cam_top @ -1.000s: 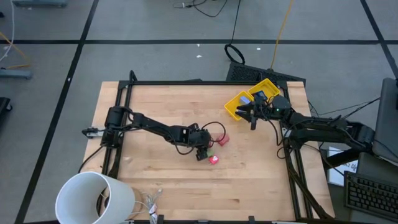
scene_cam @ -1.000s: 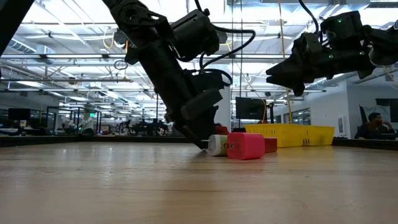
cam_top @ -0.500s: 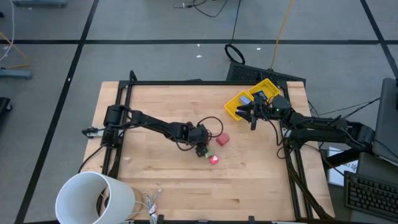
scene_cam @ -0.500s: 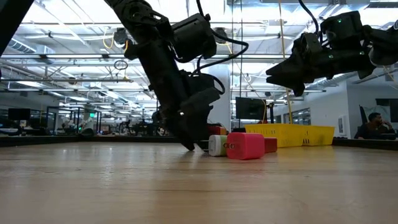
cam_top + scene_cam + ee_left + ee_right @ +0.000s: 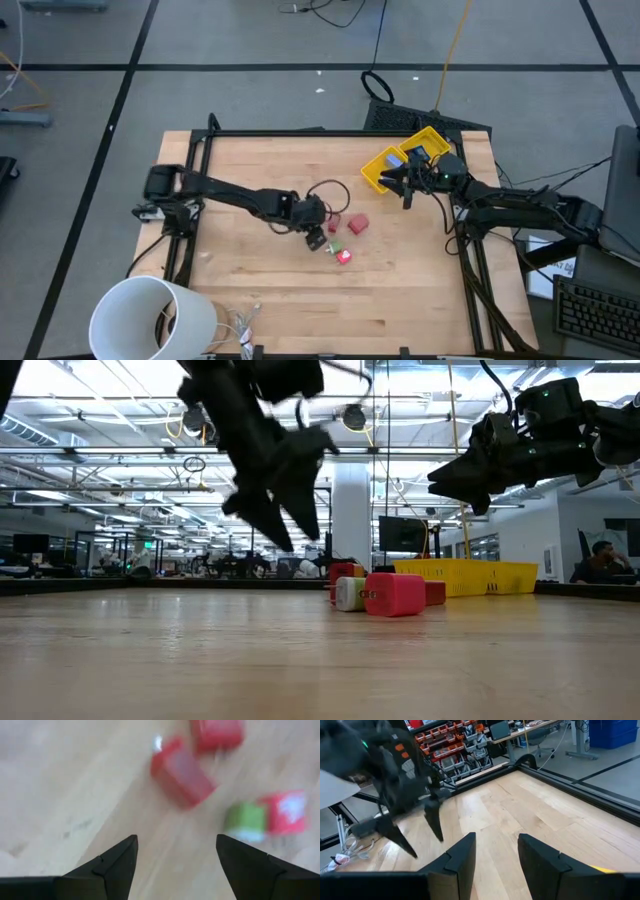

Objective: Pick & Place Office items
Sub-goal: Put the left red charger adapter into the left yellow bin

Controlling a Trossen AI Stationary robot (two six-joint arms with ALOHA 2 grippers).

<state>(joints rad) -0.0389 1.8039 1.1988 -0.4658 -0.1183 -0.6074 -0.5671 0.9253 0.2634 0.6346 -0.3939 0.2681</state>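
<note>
Seen from directly above, a pale wooden counter (image 5: 260,290) fills the middle of the frame. From the left edge, the left arm stretches toward centre, and its left end effector (image 5: 316,238) hangs just left of a small cluster of office items. That cluster holds two red blocks (image 5: 358,224), a green bit (image 5: 334,246) and a bright pink-red bit (image 5: 344,257), all lying on the wood at centre. At upper right, a yellow bin (image 5: 385,160) sits tilted near the counter's corner with blue pieces inside it. Just below and right of the bin hovers the right end effector (image 5: 406,186). A big white cylinder (image 5: 150,318) stands at lower left.

At counter height, the left end effector (image 5: 290,538) hangs in the air at upper left of centre, fingers spread and holding nothing. Right of centre on the wood lie the pink-red bit (image 5: 395,593) and a red block behind it. Farther back stands the yellow bin (image 5: 465,575), and above it, at upper right, hangs the right end effector (image 5: 450,478); I cannot tell from here how its fingers stand.

Through the left wrist camera, two dark fingers (image 5: 117,862) stand apart with bare wood between them; red blocks (image 5: 182,772) and the green bit (image 5: 245,820) lie blurred beyond.

Through the right wrist camera, that arm's fingers (image 5: 460,857) are slightly parted and empty, above open wood.
</note>
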